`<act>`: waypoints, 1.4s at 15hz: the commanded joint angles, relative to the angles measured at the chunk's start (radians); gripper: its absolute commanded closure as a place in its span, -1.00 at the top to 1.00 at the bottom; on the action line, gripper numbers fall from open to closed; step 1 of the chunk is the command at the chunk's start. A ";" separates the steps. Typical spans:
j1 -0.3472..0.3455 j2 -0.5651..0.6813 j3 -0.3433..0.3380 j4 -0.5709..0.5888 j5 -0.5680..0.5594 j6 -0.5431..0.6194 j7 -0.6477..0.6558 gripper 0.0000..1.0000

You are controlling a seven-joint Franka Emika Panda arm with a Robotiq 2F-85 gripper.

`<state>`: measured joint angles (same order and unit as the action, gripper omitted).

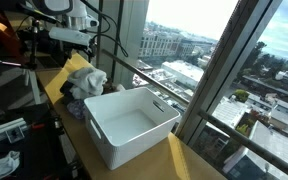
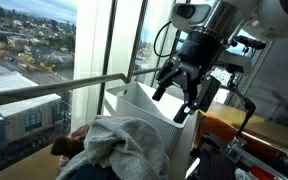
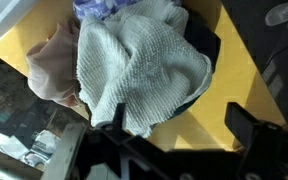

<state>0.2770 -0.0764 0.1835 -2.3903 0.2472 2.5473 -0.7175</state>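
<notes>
A metal rail (image 2: 64, 88) and tall window posts (image 1: 219, 70) run close along one edge of the wooden table (image 1: 184, 162). A white bin (image 1: 112, 150) stands on the table, at about five o'clock from the heap of cloth in an exterior view. Inside it only its own white floor shows.

The heap lies on the table outside the bin. A grey towel (image 3: 134, 70) is on top, with a pink cloth (image 3: 52, 65) at its nine o'clock, a purple cloth (image 3: 99, 10) at twelve and a dark cloth (image 3: 199, 50) at three.

The arm comes down from above with its wrist bent. The gripper (image 2: 169, 103) hangs well above and to one side of the grey towel, apart from it, fingers spread wide and holding nothing.
</notes>
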 commanded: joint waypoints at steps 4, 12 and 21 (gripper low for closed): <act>0.005 0.266 0.064 0.220 -0.080 0.046 0.015 1.00; 0.007 0.546 0.104 0.359 -0.219 0.065 0.084 1.00; -0.015 0.749 -0.026 0.385 -0.504 0.135 0.226 1.00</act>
<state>0.2841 0.6059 0.1953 -2.0279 -0.1793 2.6694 -0.5355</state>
